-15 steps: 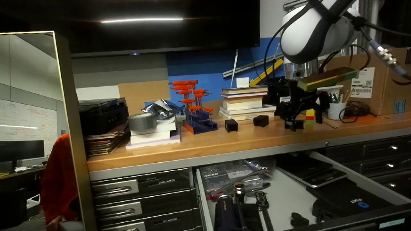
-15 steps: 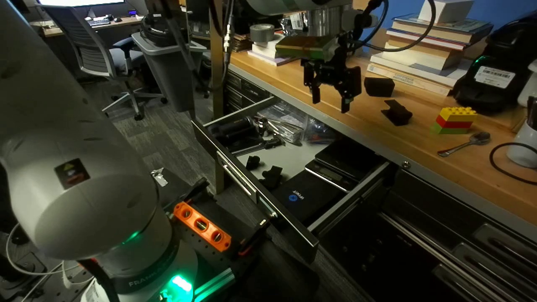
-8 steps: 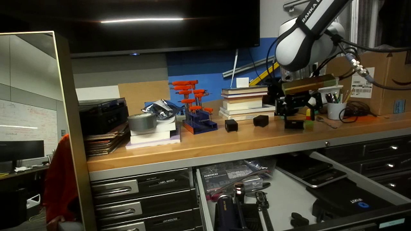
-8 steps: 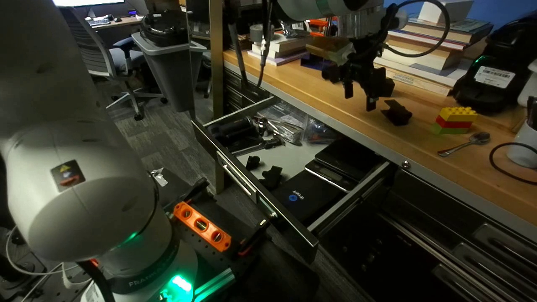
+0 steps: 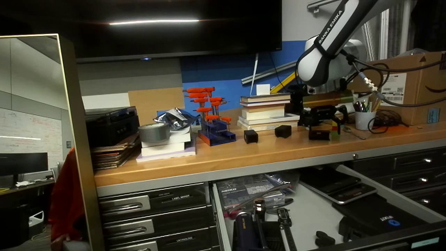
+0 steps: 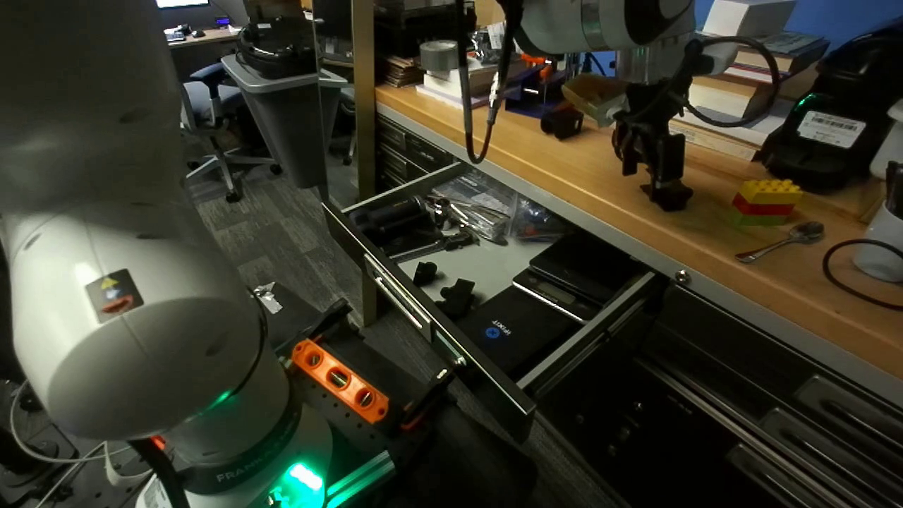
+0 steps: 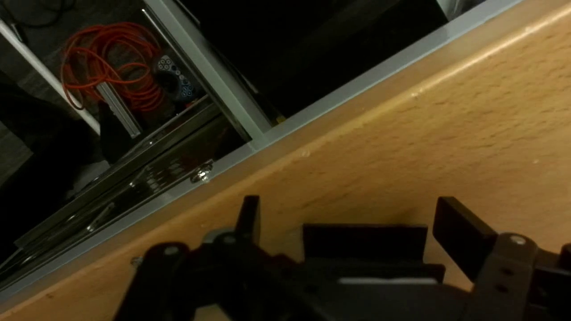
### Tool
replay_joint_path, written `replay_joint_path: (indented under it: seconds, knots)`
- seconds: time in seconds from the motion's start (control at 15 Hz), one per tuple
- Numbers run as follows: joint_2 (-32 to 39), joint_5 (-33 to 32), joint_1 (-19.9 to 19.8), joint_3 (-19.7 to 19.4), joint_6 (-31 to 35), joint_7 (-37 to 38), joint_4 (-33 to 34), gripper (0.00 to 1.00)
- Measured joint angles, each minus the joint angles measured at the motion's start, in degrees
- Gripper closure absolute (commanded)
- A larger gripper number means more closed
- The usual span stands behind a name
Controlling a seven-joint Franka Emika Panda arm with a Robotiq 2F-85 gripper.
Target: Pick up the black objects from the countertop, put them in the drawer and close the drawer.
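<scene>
Three black pieces are on the countertop [image 5: 209, 161]. In an exterior view, two blocks, a left one [image 5: 251, 136] and a middle one [image 5: 283, 131], stand apart from a bracket-like piece [image 5: 319, 135]. My gripper [image 5: 323, 128] is open over the bracket-like piece, which also shows in an exterior view [image 6: 670, 200]. In the wrist view that piece [image 7: 365, 240] lies between the spread fingers [image 7: 464, 234], with counter visible on both sides. The left block shows in an exterior view [image 6: 562, 124]; the middle block is hidden there behind my gripper. The drawer [image 6: 451, 331] is open.
In the drawer lie black pieces [image 6: 457, 296], tools, a scale [image 6: 557, 295] and a black iFixit case [image 6: 504, 330]. Beside the gripper are toy bricks [image 6: 765, 202] and a spoon [image 6: 783, 241]. Books [image 5: 263, 111] and a red-orange hex-key rack [image 5: 216, 131] stand behind.
My gripper has moved down and along the counter, past the middle block to over the bracket-like piece. It has turned, and its jaws stay open. The pieces and drawer have not moved.
</scene>
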Motion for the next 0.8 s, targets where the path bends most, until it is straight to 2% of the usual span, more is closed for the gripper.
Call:
replay_joint_path:
  seconds: [0.8]
  knots:
    - [7.11,9.17,-0.27,-2.63,1.74,-0.67,7.58,0.00]
